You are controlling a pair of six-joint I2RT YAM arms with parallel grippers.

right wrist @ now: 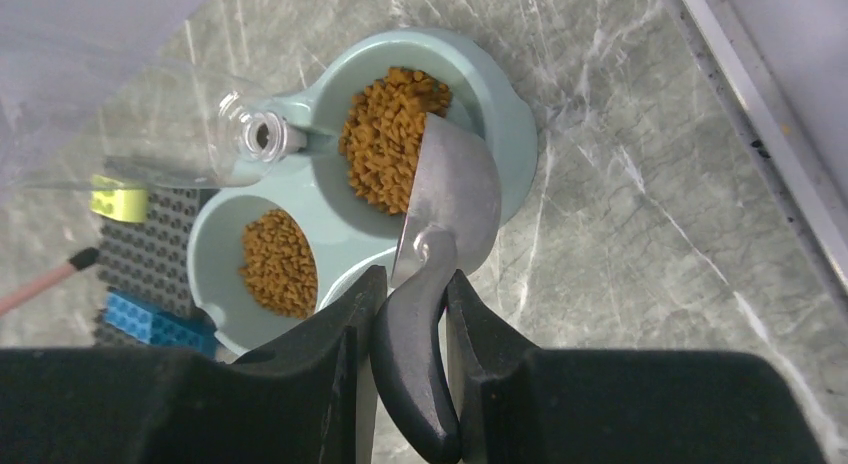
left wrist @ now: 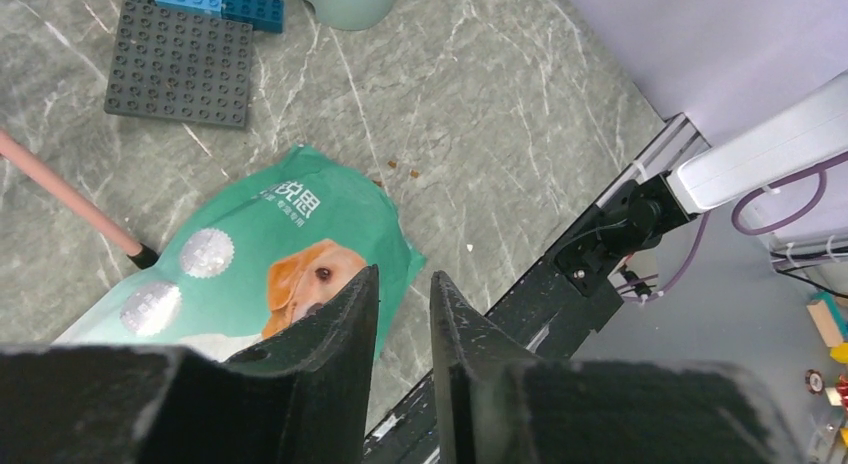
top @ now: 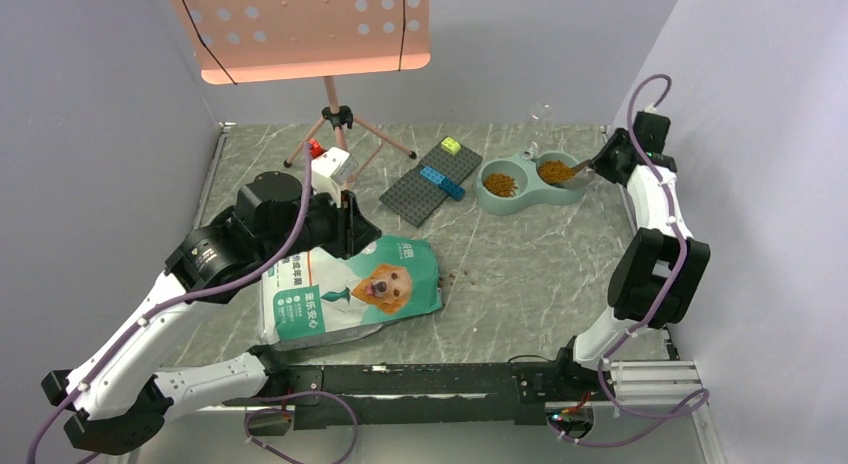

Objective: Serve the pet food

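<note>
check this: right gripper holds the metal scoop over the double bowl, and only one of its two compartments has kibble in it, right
Not quite. Both compartments of the bowl hold kibble, not just one: the right wrist view shows a heap in each. The rest stands: the right gripper holds the metal scoop over the bowl.

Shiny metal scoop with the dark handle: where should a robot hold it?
Hold the shiny metal scoop by its dark handle, coming from the end away from the pale blue double bowl. The handle is narrow and sticks out clear of the brown kibble, so the right hand can pinch its sides.
</note>
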